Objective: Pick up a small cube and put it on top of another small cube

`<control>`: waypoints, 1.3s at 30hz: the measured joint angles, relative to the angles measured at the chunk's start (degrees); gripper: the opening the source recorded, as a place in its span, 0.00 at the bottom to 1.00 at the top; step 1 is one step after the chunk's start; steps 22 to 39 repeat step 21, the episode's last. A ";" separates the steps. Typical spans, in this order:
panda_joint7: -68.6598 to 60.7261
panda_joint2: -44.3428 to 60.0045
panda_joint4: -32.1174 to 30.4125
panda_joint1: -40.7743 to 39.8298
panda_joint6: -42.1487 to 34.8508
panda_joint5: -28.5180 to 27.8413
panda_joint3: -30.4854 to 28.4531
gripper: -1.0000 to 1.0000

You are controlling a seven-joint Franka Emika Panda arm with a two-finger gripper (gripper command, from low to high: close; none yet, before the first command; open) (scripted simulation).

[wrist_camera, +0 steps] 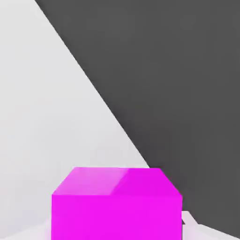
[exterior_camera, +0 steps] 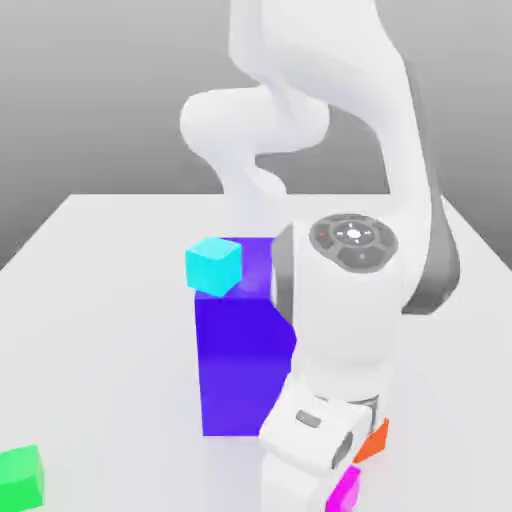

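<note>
Magenta cube [wrist_camera: 116,204] close under the hand camera, seemingly within reach of the jaws; in the exterior view, at about 5 o'clock, tucked beneath the gripper [exterior_camera: 345,480]. Cannot tell whether gripped. Best kept square and centred before any lift. Flat-faced, matte, sharp-edged. Orange piece [exterior_camera: 373,440] just beside. Cyan cube [exterior_camera: 215,265] atop tall blue block [exterior_camera: 240,360]; green cube [exterior_camera: 20,477] at 8 o'clock on pale smooth tabletop [exterior_camera: 100,330].

I see a cyan cube [exterior_camera: 214,265] atop the tall blue block [exterior_camera: 240,360]; green cube [exterior_camera: 20,477] near, at the exterior view's left.
</note>
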 joint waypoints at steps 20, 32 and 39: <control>5.76 2.00 3.46 -17.78 -3.40 9.45 -13.39 1.00; 6.80 0.08 3.29 -17.18 -5.00 7.99 -14.32 1.00; 6.80 0.08 3.29 -17.18 -5.00 7.99 -14.32 1.00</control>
